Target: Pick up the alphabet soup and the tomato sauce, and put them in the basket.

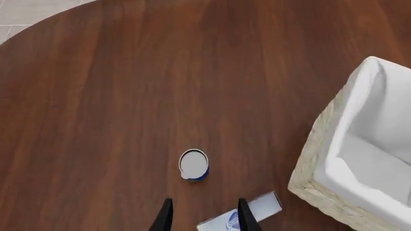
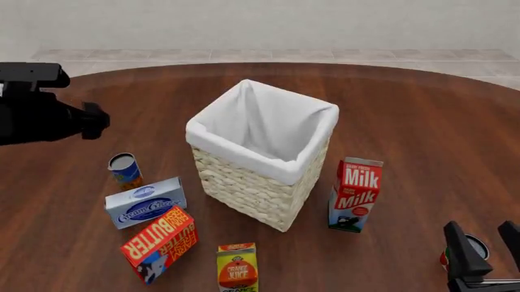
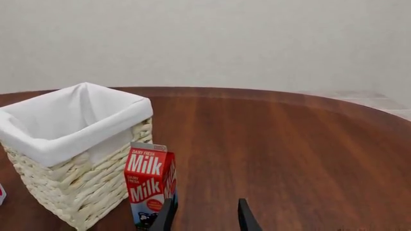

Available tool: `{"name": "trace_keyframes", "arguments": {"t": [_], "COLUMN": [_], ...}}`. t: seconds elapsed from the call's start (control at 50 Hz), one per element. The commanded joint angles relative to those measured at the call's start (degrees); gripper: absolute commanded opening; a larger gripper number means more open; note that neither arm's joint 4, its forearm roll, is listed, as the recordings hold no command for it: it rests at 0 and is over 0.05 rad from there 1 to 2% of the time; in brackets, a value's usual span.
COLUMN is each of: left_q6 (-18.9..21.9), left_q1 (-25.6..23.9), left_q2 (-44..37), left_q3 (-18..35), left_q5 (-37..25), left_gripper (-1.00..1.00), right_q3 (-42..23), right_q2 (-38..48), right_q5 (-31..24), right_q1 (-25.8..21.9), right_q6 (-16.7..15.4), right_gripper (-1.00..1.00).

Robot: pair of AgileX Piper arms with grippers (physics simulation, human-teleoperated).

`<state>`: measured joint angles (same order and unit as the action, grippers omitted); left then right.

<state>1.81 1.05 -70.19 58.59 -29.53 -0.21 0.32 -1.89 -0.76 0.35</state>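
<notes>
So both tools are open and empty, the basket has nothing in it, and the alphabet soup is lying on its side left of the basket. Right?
Not quite: the alphabet soup stands upright, grey top up, as the front view shows. The rest holds: it is left of the basket, whose visible lining is bare, and the left tool and right tool are open and empty.

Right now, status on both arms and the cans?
Left gripper open, above alphabet soup, empty. Right gripper open beside tomato sauce. Basket empty. Cream cheese box near the soup.
</notes>
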Motion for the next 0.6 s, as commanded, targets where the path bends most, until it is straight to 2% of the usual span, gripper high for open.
{"name": "trace_keyframes", "arguments": {"t": [0.02, 0.22, 0.36, 0.6], "left_q6": [-2.0, -2.9, -0.9, -0.1], "left_q1": [-0.6, -0.9, 1.3, 3.8], "left_q2": [-6.0, -10.3, -13.5, -15.9], "left_q3": [1.0, 0.8, 1.2, 2.8], "left_q5": [0.6, 3.0, 5.1, 6.3], "left_gripper": [1.00, 1.00, 1.00, 1.00], "right_q3": [0.0, 0.0, 0.0, 0.0], "right_q2": [0.5, 2.0, 1.2, 1.9], "right_q5": [0.3, 1.6, 0.9, 1.8], "right_q1": [0.0, 0.0, 0.4, 0.7], "right_q6": [-0.1, -0.2, -0.1, -0.2], "right_gripper": [1.00, 1.00, 1.00, 1.00]}}
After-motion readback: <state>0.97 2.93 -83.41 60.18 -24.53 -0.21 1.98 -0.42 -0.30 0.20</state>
